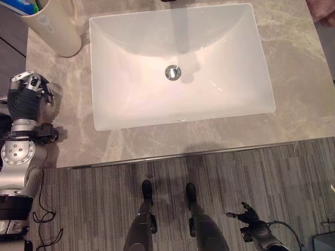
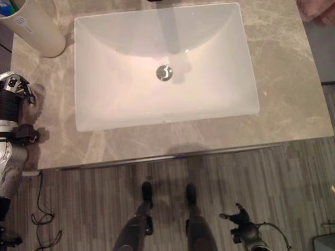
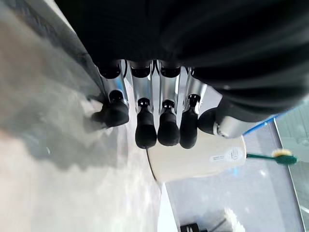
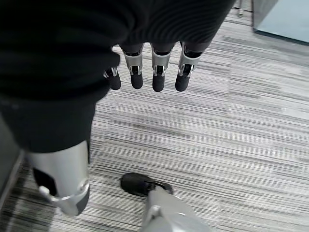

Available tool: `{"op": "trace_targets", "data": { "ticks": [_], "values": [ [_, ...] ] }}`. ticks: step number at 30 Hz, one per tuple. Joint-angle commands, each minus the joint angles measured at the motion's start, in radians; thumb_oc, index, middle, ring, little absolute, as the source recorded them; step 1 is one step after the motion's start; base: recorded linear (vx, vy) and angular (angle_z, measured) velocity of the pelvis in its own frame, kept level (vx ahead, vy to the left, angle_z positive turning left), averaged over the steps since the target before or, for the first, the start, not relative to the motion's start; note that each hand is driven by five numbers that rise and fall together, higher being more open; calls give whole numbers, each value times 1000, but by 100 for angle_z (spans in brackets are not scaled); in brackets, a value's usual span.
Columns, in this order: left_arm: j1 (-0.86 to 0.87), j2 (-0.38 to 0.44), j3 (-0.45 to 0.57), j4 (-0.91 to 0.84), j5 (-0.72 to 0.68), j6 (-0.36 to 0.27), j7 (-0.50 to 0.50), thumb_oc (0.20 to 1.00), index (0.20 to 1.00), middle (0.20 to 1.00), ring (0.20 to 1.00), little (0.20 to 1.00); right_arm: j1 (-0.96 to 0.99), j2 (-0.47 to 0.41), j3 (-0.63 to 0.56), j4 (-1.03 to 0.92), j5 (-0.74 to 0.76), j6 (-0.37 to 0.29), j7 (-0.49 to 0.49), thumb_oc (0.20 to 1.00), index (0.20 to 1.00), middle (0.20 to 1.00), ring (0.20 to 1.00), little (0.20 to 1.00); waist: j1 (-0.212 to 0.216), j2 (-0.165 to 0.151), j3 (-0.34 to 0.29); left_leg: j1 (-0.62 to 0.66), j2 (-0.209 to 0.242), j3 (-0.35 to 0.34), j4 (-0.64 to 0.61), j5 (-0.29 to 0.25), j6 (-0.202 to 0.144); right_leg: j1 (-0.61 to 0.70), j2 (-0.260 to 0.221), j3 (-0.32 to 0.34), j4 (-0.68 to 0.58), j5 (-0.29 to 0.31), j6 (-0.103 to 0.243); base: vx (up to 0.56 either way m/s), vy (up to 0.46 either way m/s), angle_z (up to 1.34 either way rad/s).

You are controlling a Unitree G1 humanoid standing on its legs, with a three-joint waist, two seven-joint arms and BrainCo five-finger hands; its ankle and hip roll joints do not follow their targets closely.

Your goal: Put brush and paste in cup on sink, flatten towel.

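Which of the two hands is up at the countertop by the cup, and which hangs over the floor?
The left hand is at the countertop near the cup; the right hand hangs low over the floor.

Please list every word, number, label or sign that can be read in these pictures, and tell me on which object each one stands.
No text can be read in these pictures.
Cup: a small grey mark on its side, too small to read.
Same cup, left wrist view: a pale label with a round sign, too blurred to read.
Sink, countertop and green toothbrush: no marking visible.
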Motion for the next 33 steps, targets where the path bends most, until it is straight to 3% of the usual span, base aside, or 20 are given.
{"op": "trace_targets", "data": {
  "ticks": [1,24,33],
  "values": [
    [-68,-21,-13,74,40,-19,-6,200,200,200,200,200,32,-31,4,11,-8,12,7,1000,1000,1000,1000,1000,-25,-1,-36,49,69,9,13,-63,-54,-54,-107,-10,-1,61,64,5,4,-12],
    [-329,99,-113,291,7,-28,82,200,200,200,200,200,26,-53,36,-92,13,-7,-26,1000,1000,1000,1000,1000,-50,12,-15,-6,70,17,13,-65,-60,-117,-106,14,-1,59,74,27,-2,-6],
    [-489,156,-222,395,7,-14,90,200,200,200,200,200,16,-58,52,-112,29,-15,-27,1000,1000,1000,1000,1000,-58,13,-11,-43,67,2,13,-55,-60,-146,-106,12,-1,68,78,1,-1,3]
  ]
}}
